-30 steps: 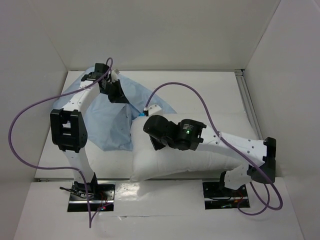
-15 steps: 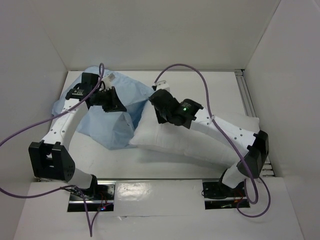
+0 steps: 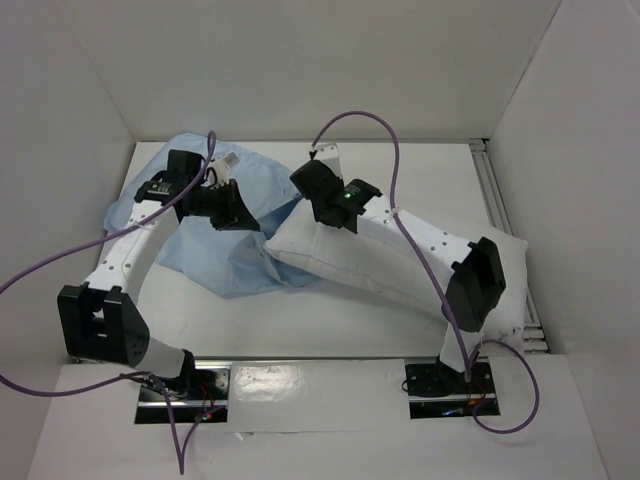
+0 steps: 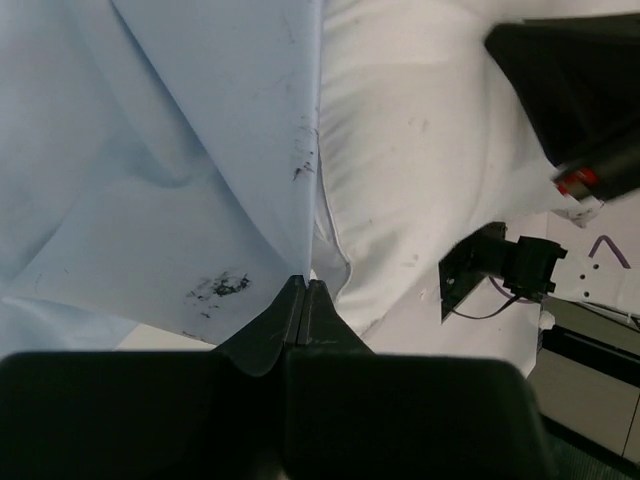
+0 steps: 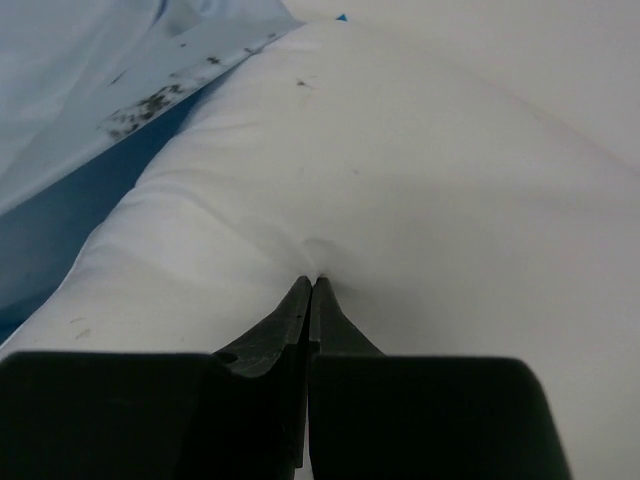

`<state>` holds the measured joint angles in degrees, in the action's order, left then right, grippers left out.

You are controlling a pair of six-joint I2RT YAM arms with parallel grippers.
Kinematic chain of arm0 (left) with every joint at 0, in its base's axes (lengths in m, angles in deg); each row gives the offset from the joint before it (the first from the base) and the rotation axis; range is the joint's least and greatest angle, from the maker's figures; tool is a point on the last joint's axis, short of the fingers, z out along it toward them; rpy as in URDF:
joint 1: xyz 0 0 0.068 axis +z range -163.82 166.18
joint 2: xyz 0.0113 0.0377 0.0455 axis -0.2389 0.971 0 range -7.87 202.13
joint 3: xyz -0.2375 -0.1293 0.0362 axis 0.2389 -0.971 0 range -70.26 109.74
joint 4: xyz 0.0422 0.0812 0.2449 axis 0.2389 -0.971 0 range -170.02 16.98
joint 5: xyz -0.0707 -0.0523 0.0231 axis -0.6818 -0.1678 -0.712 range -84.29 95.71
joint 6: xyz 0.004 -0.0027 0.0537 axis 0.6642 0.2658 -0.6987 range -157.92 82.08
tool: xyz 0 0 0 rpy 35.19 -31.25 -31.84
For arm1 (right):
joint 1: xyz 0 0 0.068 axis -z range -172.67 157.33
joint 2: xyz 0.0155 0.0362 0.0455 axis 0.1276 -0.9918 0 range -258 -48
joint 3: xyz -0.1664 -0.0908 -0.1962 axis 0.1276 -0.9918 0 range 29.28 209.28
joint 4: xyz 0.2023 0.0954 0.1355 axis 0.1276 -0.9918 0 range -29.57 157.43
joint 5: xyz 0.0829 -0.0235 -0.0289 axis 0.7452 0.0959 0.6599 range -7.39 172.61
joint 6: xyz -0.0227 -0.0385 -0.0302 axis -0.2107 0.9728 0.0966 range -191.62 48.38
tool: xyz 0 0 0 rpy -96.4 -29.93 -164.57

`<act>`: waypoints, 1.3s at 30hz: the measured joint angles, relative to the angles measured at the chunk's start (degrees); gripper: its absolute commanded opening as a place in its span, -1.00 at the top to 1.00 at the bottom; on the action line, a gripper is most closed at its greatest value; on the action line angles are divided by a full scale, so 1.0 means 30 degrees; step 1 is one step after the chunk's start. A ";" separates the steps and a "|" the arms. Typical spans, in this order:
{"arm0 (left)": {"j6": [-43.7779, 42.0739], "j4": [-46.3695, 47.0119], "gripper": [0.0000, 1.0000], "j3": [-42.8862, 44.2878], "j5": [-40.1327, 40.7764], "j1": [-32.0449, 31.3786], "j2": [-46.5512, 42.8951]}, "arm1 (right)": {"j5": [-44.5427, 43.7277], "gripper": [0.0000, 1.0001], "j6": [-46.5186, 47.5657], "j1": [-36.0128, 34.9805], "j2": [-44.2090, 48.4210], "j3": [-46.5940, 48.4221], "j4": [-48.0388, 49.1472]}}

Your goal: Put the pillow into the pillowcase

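The plump white rectangular cloth pillow (image 3: 380,265) has a smooth, matt woven cover. It puckers into a small dimple where the dull black plastic jaws of the right gripper (image 5: 312,283) pinch it. Beside the pillow, the thin light blue cloth pillowcase (image 3: 215,255) is limp, matt and creased, with dark smudges near its hem. The left gripper (image 4: 304,285) pinches that hem with the same matt black plastic jaws. The white tabletop (image 3: 330,320) under the pillow looks smooth and matt. Over the pillow, the right arm (image 3: 420,240) has smooth white plastic shells and satin black joints.
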<state>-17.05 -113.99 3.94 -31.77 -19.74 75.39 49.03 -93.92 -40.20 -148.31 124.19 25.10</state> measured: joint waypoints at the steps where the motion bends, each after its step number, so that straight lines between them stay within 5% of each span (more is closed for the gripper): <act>1: 0.0000 0.0000 1.00 0.0000 -0.0073 -0.0007 -0.0073 | -0.0189 1.00 -0.0197 0.0146 -0.0357 0.0000 0.0051; 19: 0.0699 0.0189 1.00 0.2229 -0.3198 -0.0597 -0.0714 | -0.5355 1.00 -0.6288 -0.0219 -0.4619 0.1027 -0.0546; 25: 0.2645 0.1559 1.00 0.1362 -0.5275 -0.0597 -0.0685 | -0.5537 1.00 -0.6178 -0.0780 -0.3781 0.0175 0.0160; 31: 0.3781 0.2433 1.00 0.1362 -0.5442 -0.0583 -0.0525 | -0.3985 -0.60 -0.4954 -0.0874 -0.0044 -0.3526 0.3308; 34: 0.4218 0.2732 1.00 0.1370 -0.5493 -0.0583 -0.0080 | -0.3140 -0.88 -0.4342 -0.1027 0.3162 -0.5566 0.4320; 39: 0.4707 0.2965 1.00 0.1967 -0.5442 -0.0583 0.1377 | -0.2448 -0.98 -0.3045 -0.1406 0.6914 -0.6849 0.4350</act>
<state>-2.93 -105.09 9.84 -48.10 -21.48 79.52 41.68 -103.06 -44.41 -127.57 103.65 38.15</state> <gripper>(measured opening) 0.030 0.978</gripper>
